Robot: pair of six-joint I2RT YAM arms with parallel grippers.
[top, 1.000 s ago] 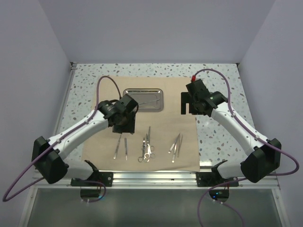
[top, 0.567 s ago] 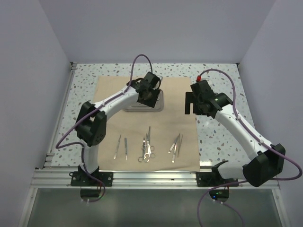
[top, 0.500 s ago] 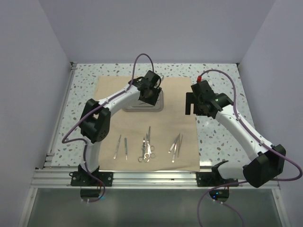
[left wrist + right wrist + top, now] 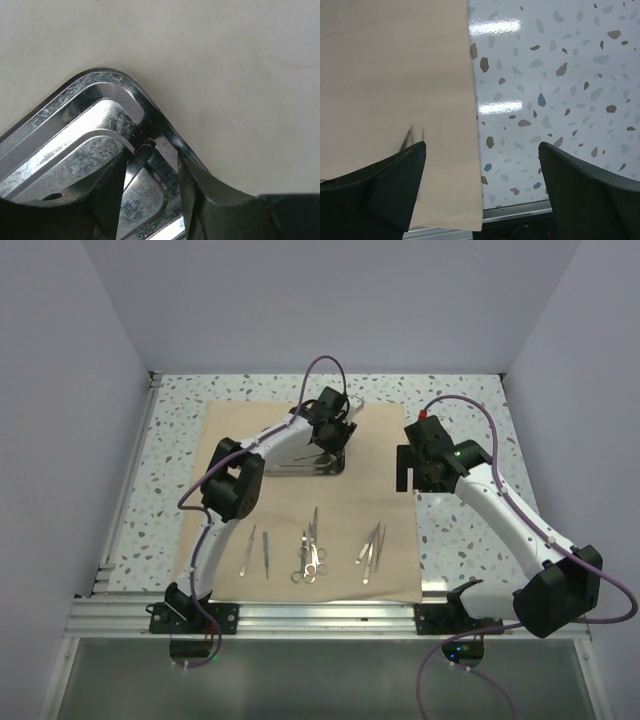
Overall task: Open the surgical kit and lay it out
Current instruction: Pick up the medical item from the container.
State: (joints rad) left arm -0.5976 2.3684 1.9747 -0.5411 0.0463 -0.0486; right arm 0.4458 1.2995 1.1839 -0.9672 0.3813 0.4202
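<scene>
The tan cloth [image 4: 380, 440] lies spread flat on the table. The shiny steel tray [image 4: 290, 462] sits on its far middle. My left gripper [image 4: 335, 433] is down at the tray's far right corner. In the left wrist view the left gripper [image 4: 150, 162] is open over the tray's rim [image 4: 107, 80], with a thin dark instrument tip [image 4: 139, 159] between the fingers. Ring-handled scissors [image 4: 310, 552], tweezers [image 4: 370, 545] and two thin tools [image 4: 255, 550] lie in a row near the front. My right gripper [image 4: 412, 468] is open and empty above the cloth's right edge [image 4: 470, 125].
Speckled tabletop [image 4: 560, 90] lies bare right of the cloth. Grey walls close in the left, right and far sides. A metal rail [image 4: 320, 615] runs along the near edge by the arm bases.
My left arm has swung from the cloth's near left up to the tray's far right corner. My right gripper has shifted slightly right.
</scene>
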